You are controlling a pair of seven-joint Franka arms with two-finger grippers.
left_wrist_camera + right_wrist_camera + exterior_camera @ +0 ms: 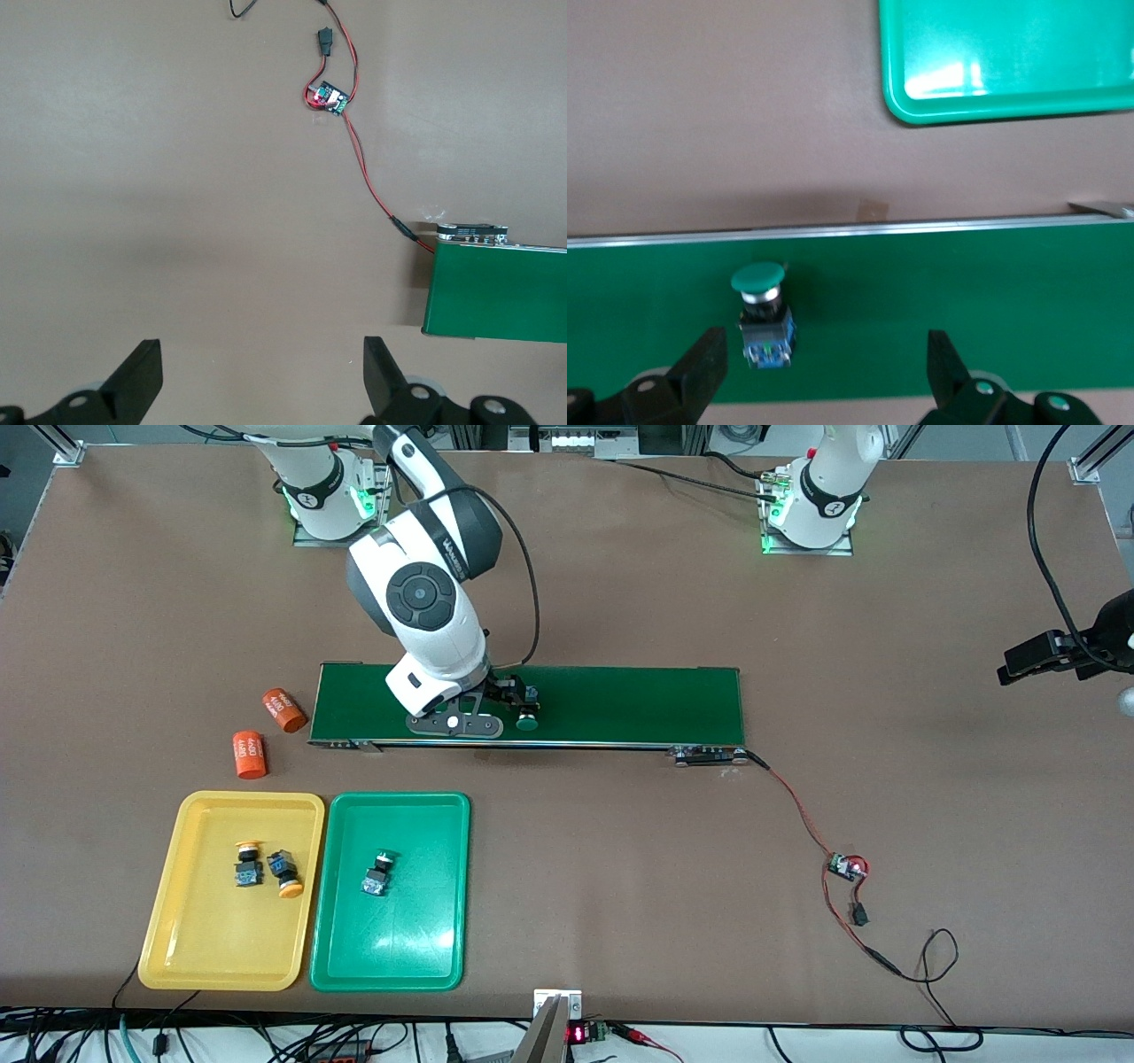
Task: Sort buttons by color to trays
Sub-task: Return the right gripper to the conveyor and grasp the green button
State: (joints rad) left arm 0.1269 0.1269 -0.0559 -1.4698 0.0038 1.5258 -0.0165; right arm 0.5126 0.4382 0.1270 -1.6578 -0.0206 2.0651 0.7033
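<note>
A green button (529, 722) lies on its side on the dark-green conveyor belt (638, 704). My right gripper (508, 696) hangs open just above the belt. In the right wrist view the green button (764, 314) sits between the open fingers, close to one fingertip (702, 361) of the right gripper (824, 367). The yellow tray (177, 939) holds two yellow-orange buttons (248, 864) (285, 872). Beside it, the green tray (416, 948) holds one green button (379, 871). My left gripper (1019, 666) waits open over bare table at its end, left gripper (263, 372) with nothing between its fingers.
Two orange cylinders (283, 710) (250, 755) lie by the belt's end toward the right arm. A red-and-black wire runs from the belt's other end to a small circuit board (846, 865) (328, 97). The belt's end (496, 292) and the green tray's corner (897, 97) show in the wrist views.
</note>
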